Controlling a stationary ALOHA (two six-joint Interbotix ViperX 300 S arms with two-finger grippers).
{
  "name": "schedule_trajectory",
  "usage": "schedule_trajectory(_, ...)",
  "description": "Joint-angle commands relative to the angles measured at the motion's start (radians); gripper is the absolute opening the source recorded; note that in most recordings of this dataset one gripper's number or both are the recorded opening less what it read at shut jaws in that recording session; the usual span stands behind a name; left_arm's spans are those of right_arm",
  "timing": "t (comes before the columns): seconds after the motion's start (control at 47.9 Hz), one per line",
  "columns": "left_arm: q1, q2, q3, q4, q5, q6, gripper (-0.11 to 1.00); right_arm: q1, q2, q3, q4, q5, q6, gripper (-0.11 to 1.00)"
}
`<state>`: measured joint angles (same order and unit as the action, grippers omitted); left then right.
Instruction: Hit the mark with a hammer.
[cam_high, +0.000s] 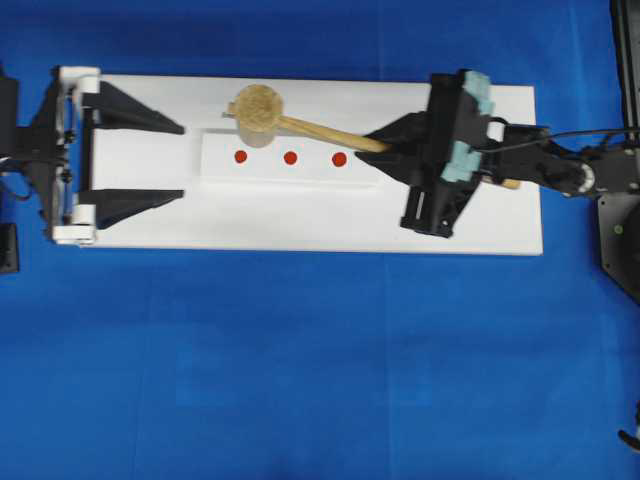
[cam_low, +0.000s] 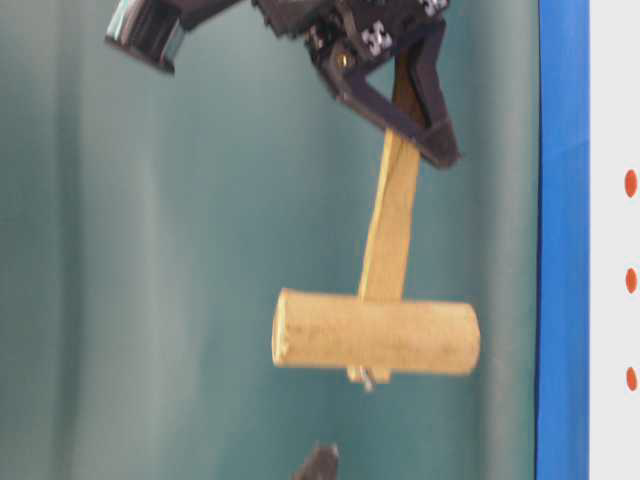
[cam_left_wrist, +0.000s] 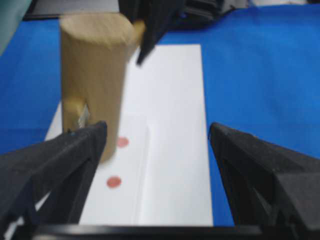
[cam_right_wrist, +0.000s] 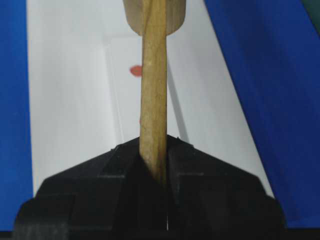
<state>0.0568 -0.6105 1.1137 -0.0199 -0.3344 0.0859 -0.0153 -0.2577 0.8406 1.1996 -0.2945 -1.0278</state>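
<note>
Hammer (cam_high: 300, 126) lies lengthwise along the board, head toward the spread-wide left end effector (cam_high: 183, 160), handle clenched by the right end effector (cam_high: 372, 155).

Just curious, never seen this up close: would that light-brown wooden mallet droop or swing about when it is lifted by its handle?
Probably stiff: the light-brown wooden mallet shows a straight handle. Likely head-heavy, given its thick cylindrical head. The right gripper clamps the flat handle, so twisting seems unlikely.

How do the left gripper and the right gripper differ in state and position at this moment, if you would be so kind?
The left gripper stands open and empty; the right gripper is shut on the hammer handle. The left gripper sits at the board's left end; the right gripper sits toward its right end. Both have black fingers.
</note>
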Motion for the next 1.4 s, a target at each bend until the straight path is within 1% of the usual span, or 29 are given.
schedule_trajectory(0.0,0.002,-0.051,0.006,-0.002,0.032,0.000,0.80,0.005,-0.052,0.002,0.012,-0.014,0.002,0.02)
schedule_trajectory(0.125,0.008,-0.101,0.025,-0.002,0.080,-0.002,0.80,0.005,-0.055,0.005,0.026,-0.011,0.002,0.02)
schedule_trajectory(0.313,0.008,-0.140,0.035,-0.002,0.098,-0.002,0.80,0.005,-0.037,-0.012,0.026,-0.011,0.002,0.02)
schedule_trajectory(0.418,0.008,-0.141,0.037,-0.002,0.098,-0.002,0.80,0.005,-0.014,-0.029,0.026,-0.009,0.002,0.02)
schedule_trajectory(0.668,0.008,-0.141,0.037,-0.002,0.110,-0.002,0.80,0.005,0.063,-0.107,0.026,0.000,0.002,0.02)
schedule_trajectory(0.982,0.008,-0.144,0.038,-0.002,0.129,-0.003,0.80,-0.003,0.087,-0.115,0.029,0.000,0.002,0.02)
schedule_trajectory(1.086,0.008,-0.144,0.038,-0.002,0.129,-0.003,0.80,-0.009,0.144,-0.123,0.037,-0.002,0.003,0.02)
schedule_trajectory(1.19,0.008,-0.143,0.038,-0.002,0.129,-0.003,0.80,-0.020,0.249,-0.147,0.049,0.012,0.014,0.02)
schedule_trajectory(1.295,0.008,-0.144,0.038,-0.002,0.129,-0.003,0.80,-0.029,0.337,-0.179,0.049,0.077,0.018,0.02)
schedule_trajectory(1.378,0.008,-0.143,0.038,-0.002,0.129,-0.003,0.80,-0.040,0.360,-0.189,0.049,0.121,0.020,0.02)
